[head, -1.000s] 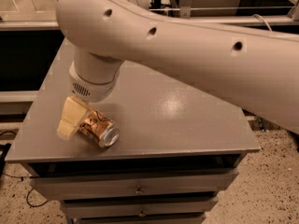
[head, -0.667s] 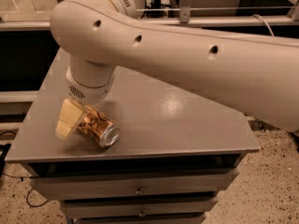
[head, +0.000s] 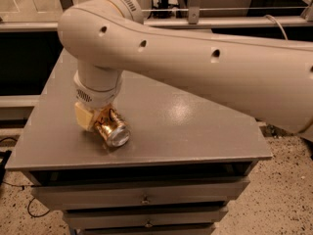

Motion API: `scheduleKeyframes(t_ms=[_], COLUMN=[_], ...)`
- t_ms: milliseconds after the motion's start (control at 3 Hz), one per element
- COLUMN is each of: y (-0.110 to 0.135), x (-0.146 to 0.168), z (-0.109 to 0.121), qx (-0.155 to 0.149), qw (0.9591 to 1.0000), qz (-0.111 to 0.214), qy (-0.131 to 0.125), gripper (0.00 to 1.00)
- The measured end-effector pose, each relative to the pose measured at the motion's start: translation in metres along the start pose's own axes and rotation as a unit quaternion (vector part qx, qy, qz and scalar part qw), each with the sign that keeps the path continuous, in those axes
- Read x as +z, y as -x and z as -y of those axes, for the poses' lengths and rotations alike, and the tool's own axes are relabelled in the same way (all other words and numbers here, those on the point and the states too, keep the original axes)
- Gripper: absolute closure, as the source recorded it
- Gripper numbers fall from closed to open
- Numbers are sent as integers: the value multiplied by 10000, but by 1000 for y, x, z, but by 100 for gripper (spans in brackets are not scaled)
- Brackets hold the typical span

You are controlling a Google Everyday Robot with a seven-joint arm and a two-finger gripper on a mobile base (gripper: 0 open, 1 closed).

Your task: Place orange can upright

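Since a second ago the orange can (head: 113, 129) has barely moved, its silver end still faced toward the camera; righting is judged not yet begun. The can is tilted, in the closing hand (head: 99, 121) near the front-left corner of the worktop (head: 195, 131).

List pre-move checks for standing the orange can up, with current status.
1. Grasp: gripper, low over the front-left of the table, fingers still closing on the orange can: not yet ok.
2. Can upright: not ok. It is tilted, with a silver end toward the camera.
3. Whether that end is top or base: cannot tell.
4. Can touching the tabletop: cannot tell.
5. Bare surface right of the can for set-down: ok.
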State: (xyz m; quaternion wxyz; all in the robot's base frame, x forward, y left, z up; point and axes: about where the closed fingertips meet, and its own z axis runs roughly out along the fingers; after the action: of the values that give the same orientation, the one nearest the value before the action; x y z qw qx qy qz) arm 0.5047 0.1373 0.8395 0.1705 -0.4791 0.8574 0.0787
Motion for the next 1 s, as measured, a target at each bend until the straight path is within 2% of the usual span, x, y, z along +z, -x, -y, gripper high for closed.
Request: scheduleKeyframes(t_ms=[333,667,1000], y=[4,21,52], x=[-7,-27,-57], z=[5,7,14], qx=[37,-161,-471], qw=[9999,9986,9895], qz=[116,497,1291], qy=[-4,109,438], gripper=[78,99,100])
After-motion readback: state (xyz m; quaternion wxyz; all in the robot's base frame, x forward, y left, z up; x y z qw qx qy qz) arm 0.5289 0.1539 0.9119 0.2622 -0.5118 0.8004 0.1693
